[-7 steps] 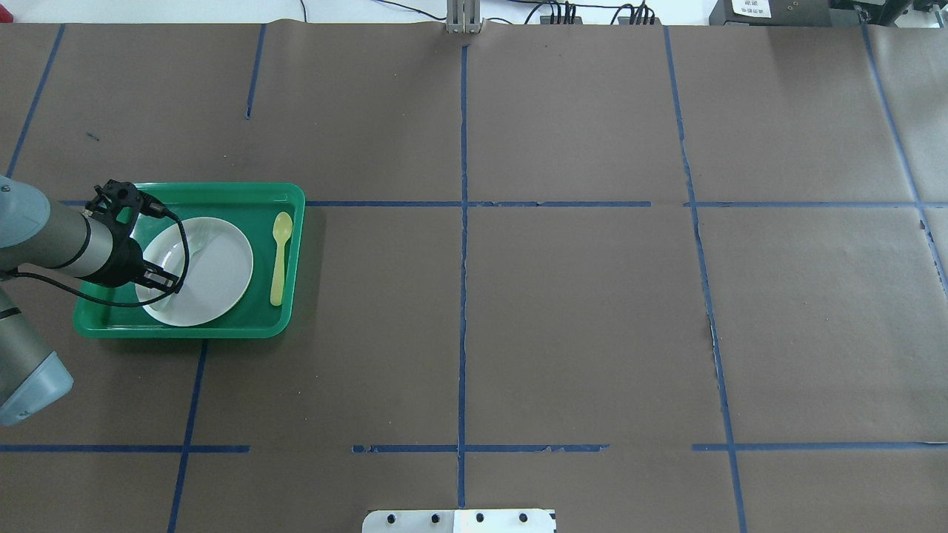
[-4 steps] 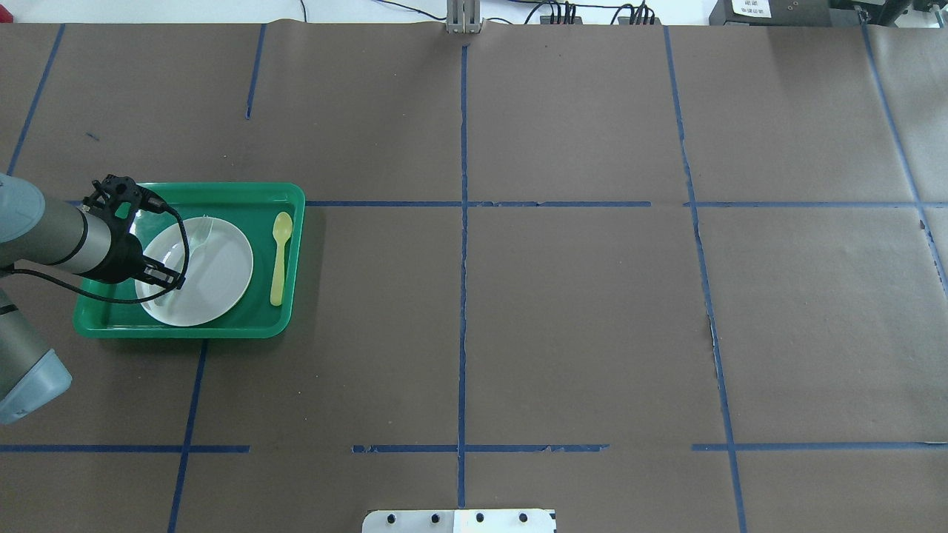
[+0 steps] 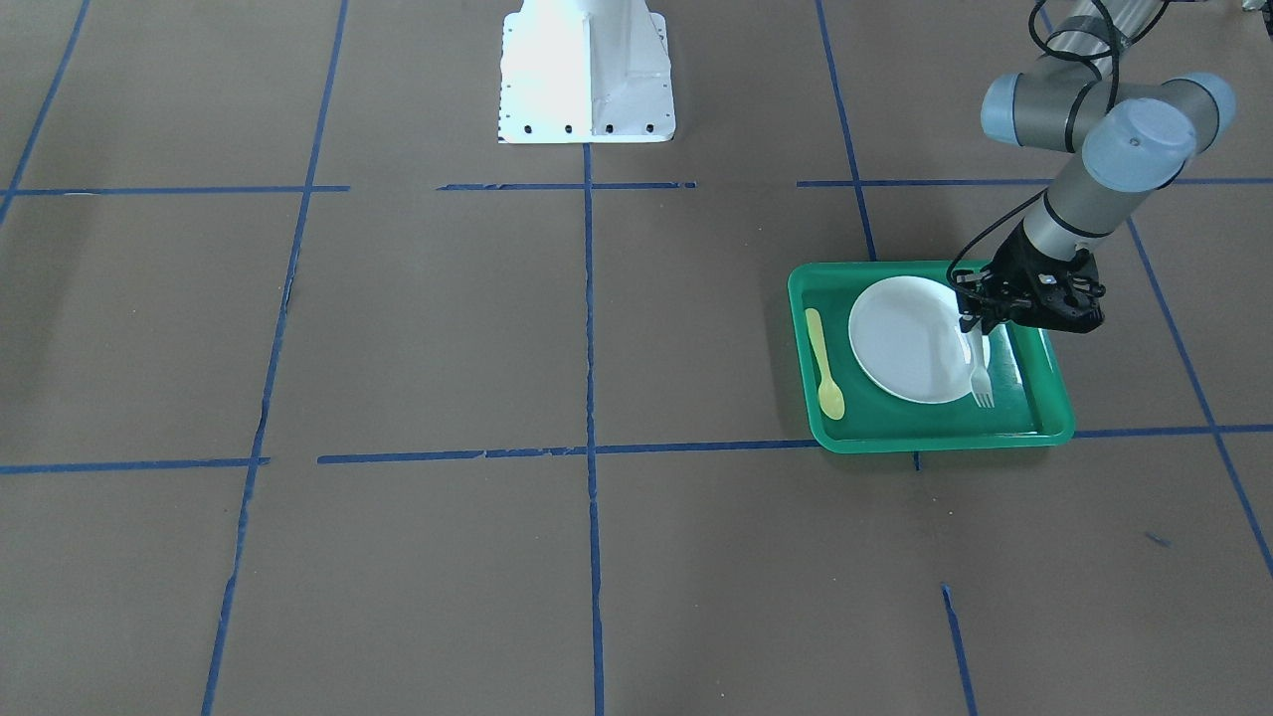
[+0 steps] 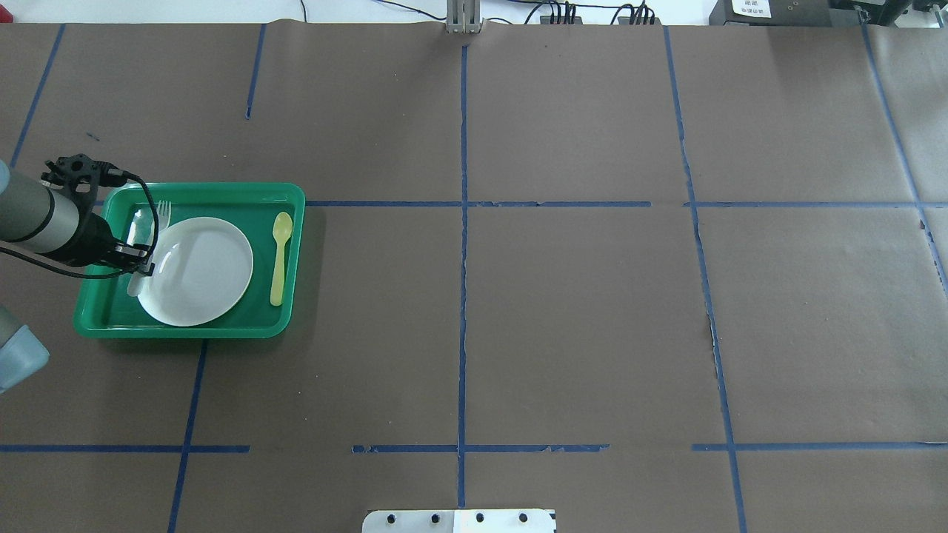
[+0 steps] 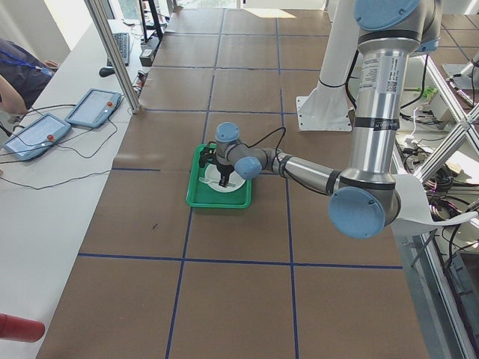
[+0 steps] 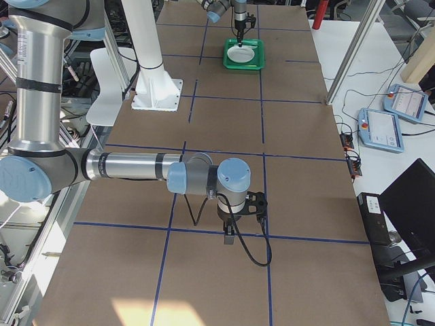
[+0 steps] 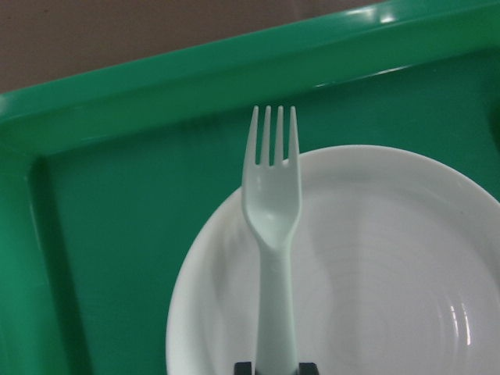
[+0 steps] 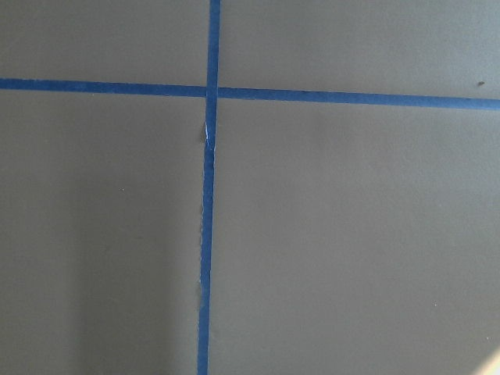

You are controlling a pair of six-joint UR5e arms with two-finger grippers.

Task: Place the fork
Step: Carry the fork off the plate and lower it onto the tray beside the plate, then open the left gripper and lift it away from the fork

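The pale whitish fork is held by its handle in my left gripper, which is shut on it. The fork lies level over the left edge of the white plate, its tines over the floor of the green tray. I cannot tell whether it touches the plate. In the front-facing view the gripper hangs over the plate's edge with the fork pointing away from the robot. My right gripper hovers low over bare table far from the tray; I cannot tell whether it is open or shut.
A yellow spoon lies in the tray to the right of the plate. The tray sits at the table's left side on brown paper with blue tape lines. The robot's white base stands at mid-table edge.
My left gripper has moved left with the fork, from over the plate's left half to its left edge. The fork's tines now reach over the tray floor.
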